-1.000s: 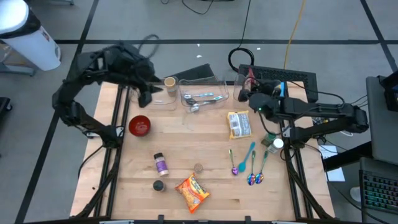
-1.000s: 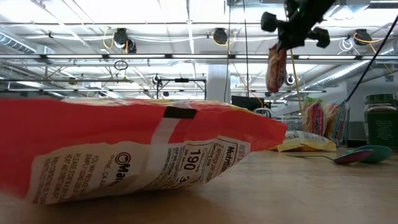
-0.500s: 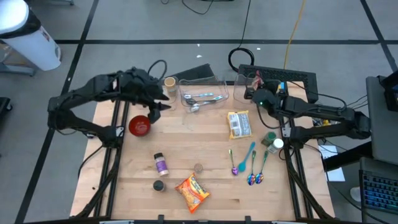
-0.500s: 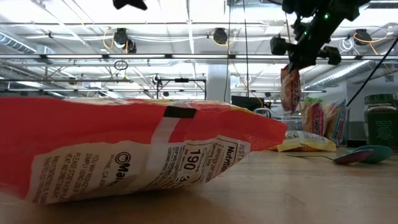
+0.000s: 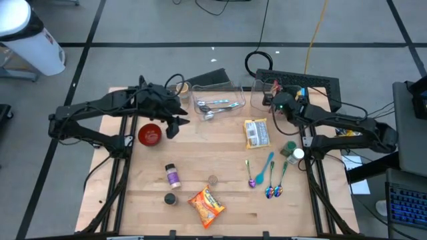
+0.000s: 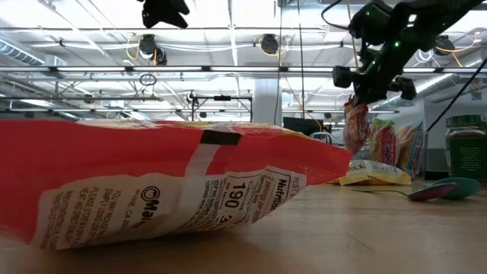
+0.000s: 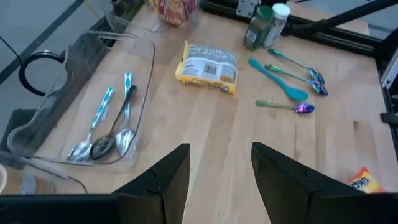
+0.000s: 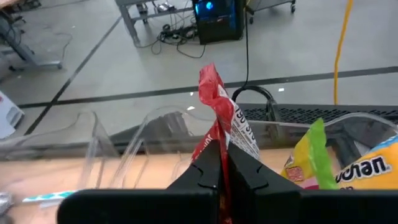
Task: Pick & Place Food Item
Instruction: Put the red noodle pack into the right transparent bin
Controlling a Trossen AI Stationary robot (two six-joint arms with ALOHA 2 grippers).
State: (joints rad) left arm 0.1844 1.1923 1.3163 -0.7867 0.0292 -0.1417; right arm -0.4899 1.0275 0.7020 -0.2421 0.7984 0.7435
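Observation:
My right gripper [image 5: 269, 100] is at the table's far right, shut on a red food packet [image 6: 355, 125] that hangs beside a clear bin [image 8: 367, 124] holding yellow and green packets [image 6: 392, 143]. My left gripper [image 7: 221, 180] hovers open and empty above the table's far left part, beside a red bowl [image 5: 149, 134]. A yellow packet [image 5: 256, 133] lies flat right of centre. An orange snack bag [image 5: 205, 205] lies near the front edge. My right gripper pinches the red packet near its upper end [image 8: 219, 140] between its two fingers. The fingers slant down toward the table's far side. The packet hangs below them, roughly upright and clear of the table; its crumpled end [image 8: 208, 78] sticks out past the fingertips.
A clear tray [image 5: 217, 103] with spoons sits at the far middle. Coloured spoons [image 5: 267, 175] and a green jar [image 5: 291, 152] are at the right. A spice jar [image 5: 173, 175], a dark cap [image 5: 169, 199] and a small round thing [image 5: 213, 179] lie nearer the front.
My right gripper has sunk and gone toward the far right bin, still shut on the red packet, which hangs lower now. My left gripper has come down and moved out over the table toward its near right, staying open.

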